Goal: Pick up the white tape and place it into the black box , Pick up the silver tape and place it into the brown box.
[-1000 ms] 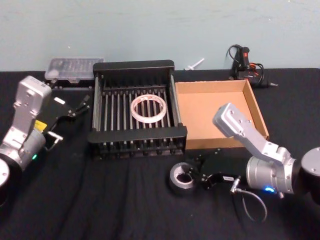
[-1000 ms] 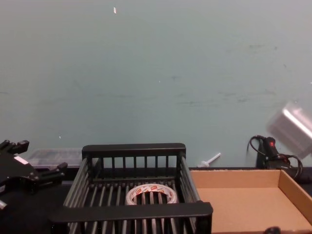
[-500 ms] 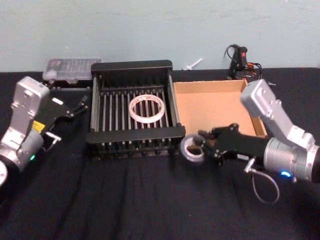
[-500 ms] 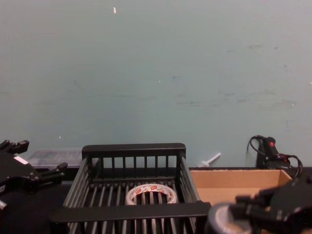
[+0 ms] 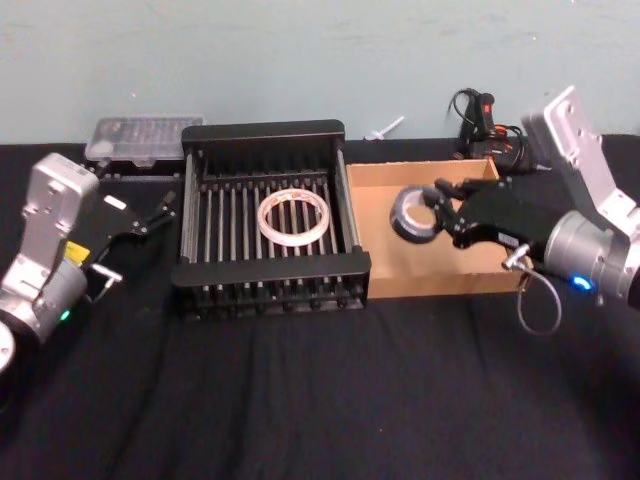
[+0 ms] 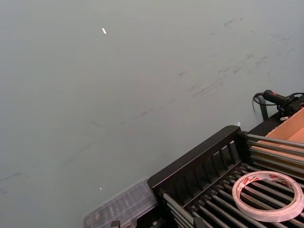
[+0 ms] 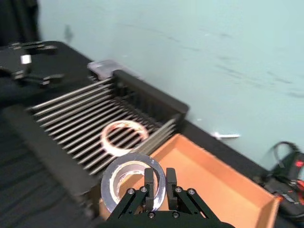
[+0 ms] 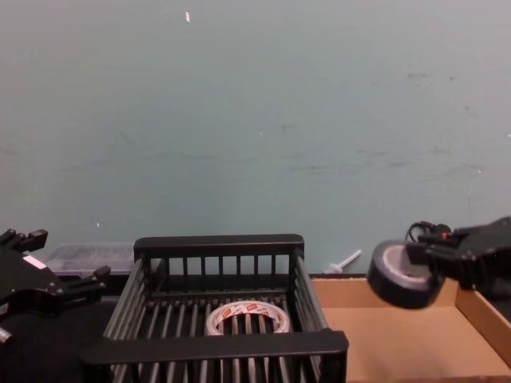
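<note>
Head view: right gripper point(image 5: 437, 212) clamps the dark grey-silver duct tape roll point(image 5: 412, 214), centre right, above the shallow tan cardboard box point(image 5: 425, 282). Left gripper point(image 5: 150, 214) idle, fingers apart, far left.

Right wrist view: whitish-clear tape roll point(image 7: 125, 136) already lies in the black slatted crate point(image 7: 149, 98).

Chest view: roll hangs high; lower it before releasing.

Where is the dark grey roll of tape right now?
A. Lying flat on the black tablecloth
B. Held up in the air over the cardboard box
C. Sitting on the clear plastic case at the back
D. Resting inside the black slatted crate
B: the right gripper is shut on the silver tape, holding it clear above the floor of the brown box, as the chest view also shows.
</note>
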Available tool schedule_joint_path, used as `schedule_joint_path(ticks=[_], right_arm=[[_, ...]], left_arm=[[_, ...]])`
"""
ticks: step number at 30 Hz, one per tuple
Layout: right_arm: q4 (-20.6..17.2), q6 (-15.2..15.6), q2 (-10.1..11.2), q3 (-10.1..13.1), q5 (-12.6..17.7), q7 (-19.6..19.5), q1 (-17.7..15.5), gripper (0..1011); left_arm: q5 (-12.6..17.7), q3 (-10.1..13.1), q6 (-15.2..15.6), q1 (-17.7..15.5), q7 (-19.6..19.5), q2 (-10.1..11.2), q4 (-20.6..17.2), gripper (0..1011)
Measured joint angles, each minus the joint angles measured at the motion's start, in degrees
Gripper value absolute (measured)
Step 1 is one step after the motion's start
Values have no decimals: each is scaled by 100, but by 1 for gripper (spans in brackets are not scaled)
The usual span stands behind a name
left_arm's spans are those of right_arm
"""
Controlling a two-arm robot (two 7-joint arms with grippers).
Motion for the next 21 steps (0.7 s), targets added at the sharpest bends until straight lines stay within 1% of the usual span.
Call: schedule_joint_path(ticks=[3,4,5,8,10,11,14,15,17,18,20,21], right_arm=[[219,88,-174,46,-45,-116,162,157],[335,137,-270,65,-63,-173,249,157],[335,137,-270,65,-63,-173,249,157],[665,239,-499,90,-110,-279,462,157],[819,277,-594,94,-131,-319,560,157],[984,313,-695,96,-161,-353,660,157],[1214,355,-834,93,-201,-393,802,157],[1405,385,-924,86,-232,-421,903,157],[1595,410,-1025,77,-265,-448,1008,157],[1794,428,-1113,73,-294,-470,1113,157],[1982,439,-1202,66,-325,-493,1205,157],[2174,447,-1282,60,-356,-511,1298,157]], left_arm=[[0,0,0,0,0,0,0,1001],[0,0,0,0,0,0,0,1001],[0,0,0,0,0,0,0,1001],[0,0,0,0,0,0,0,1001],[0,0,0,0,0,0,0,1001],[0,0,0,0,0,0,0,1001],[0,0,0,0,0,0,0,1001],[0,0,0,0,0,0,0,1001],[0,0,0,0,0,0,0,1001],[0,0,0,0,0,0,0,1001],[0,0,0,0,0,0,0,1002],[0,0,0,0,0,0,0,1001]])
